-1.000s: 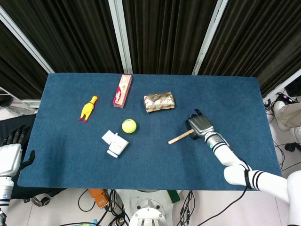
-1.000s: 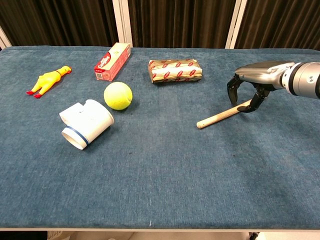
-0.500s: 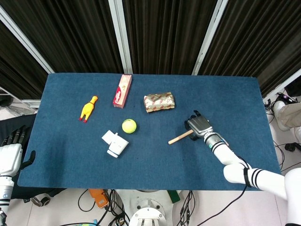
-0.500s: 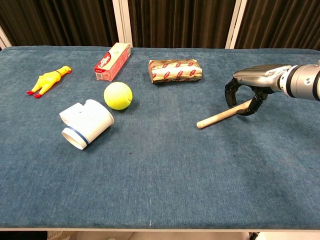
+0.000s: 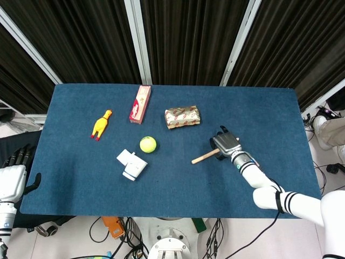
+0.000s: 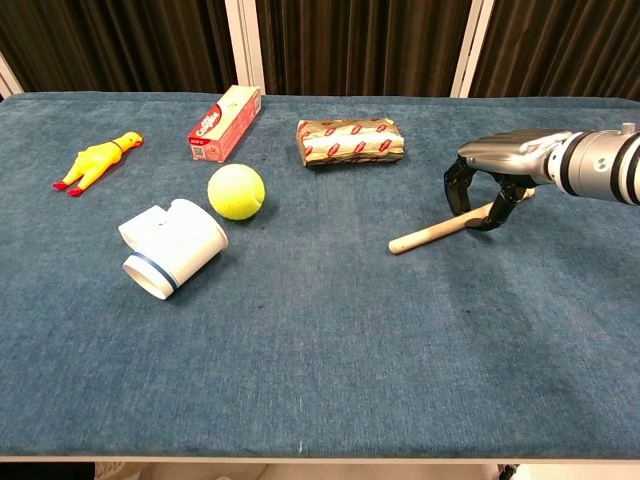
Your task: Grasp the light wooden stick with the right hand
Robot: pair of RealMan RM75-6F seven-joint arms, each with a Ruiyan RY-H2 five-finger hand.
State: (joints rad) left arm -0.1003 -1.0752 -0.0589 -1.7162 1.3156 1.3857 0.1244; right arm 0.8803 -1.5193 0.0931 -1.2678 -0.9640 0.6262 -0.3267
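Note:
The light wooden stick [image 5: 204, 157] [image 6: 428, 235] lies on the blue table, right of the middle, slanting up to the right. My right hand [image 5: 227, 144] [image 6: 497, 165] arches over its right end. The curled fingers [image 6: 456, 190] come down on both sides of the stick, with a gap still between them, and the stick stays flat on the cloth. That end of the stick pokes out past the fingers. My left hand [image 5: 12, 175] hangs off the table's left edge, fingers spread, holding nothing.
A gold-wrapped packet [image 5: 182, 116] [image 6: 350, 140] lies behind the stick. A tennis ball [image 5: 147, 144] [image 6: 236, 191], a white cup on its side [image 5: 131, 164] [image 6: 172, 246], a red box [image 5: 140, 103] [image 6: 225, 122] and a yellow rubber chicken [image 5: 101, 124] [image 6: 96, 158] lie to the left.
My right hand has crept left along the stick and its fingers have come down closer around it. The stick's free end has shifted slightly left. The left hand has not moved.

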